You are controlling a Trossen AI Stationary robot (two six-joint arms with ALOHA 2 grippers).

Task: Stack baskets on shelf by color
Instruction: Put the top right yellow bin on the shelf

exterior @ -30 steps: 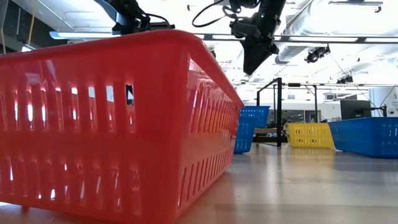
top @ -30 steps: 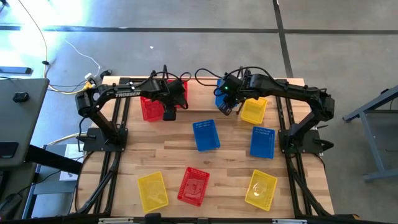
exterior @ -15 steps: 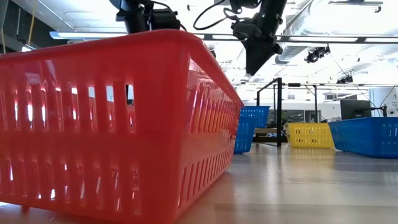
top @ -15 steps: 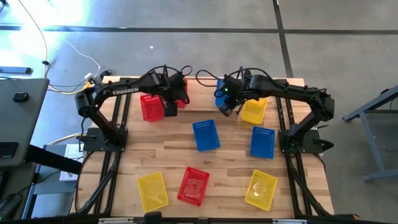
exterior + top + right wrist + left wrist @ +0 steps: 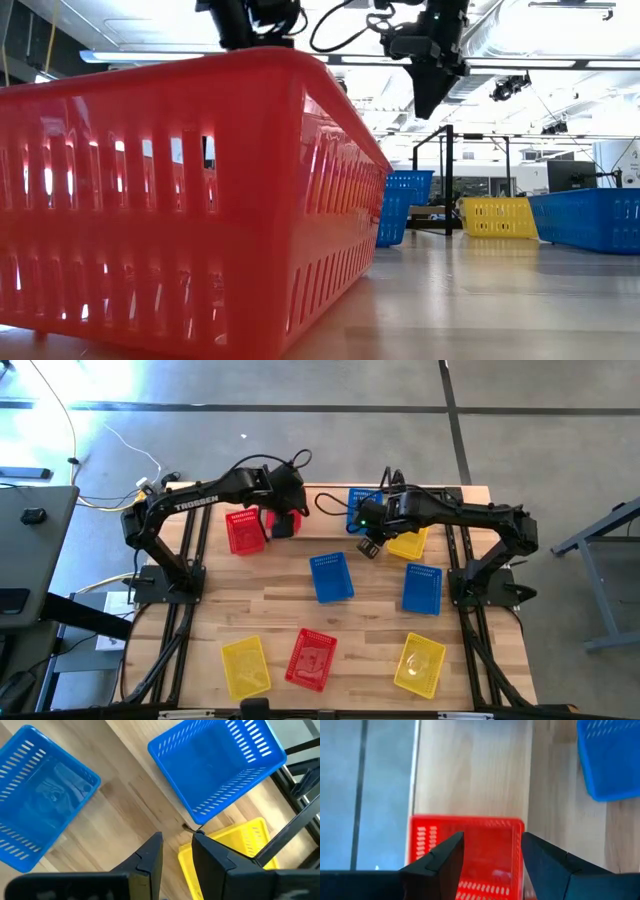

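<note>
Nine mesh baskets lie on the slatted table. My left gripper (image 5: pixel 283 525) hangs open over a red basket (image 5: pixel 470 850) at the far side. That basket rests on a paler wood board (image 5: pixel 470 770). A second red basket (image 5: pixel 243 530) lies just to its left. My right gripper (image 5: pixel 366 546) hovers open and empty (image 5: pixel 177 840) between a tilted blue basket (image 5: pixel 220 765) and a yellow basket (image 5: pixel 225 852). Nearer lie two blue baskets (image 5: pixel 331 577) (image 5: pixel 422 588), two yellow ones (image 5: pixel 245 665) (image 5: pixel 421 665) and a red one (image 5: pixel 311 658).
Black rods (image 5: pixel 300 795) stand beside the tilted blue basket at the table's far right. In the low view the near red basket (image 5: pixel 180 200) fills the left half, with both grippers high above it. Bare wood shows between the middle and near rows of baskets.
My left gripper has moved toward the far edge and a little right, still over the right-hand one of the two far red baskets. My right gripper has drawn back toward the near edge and right, uncovering the blue basket at the far side.
</note>
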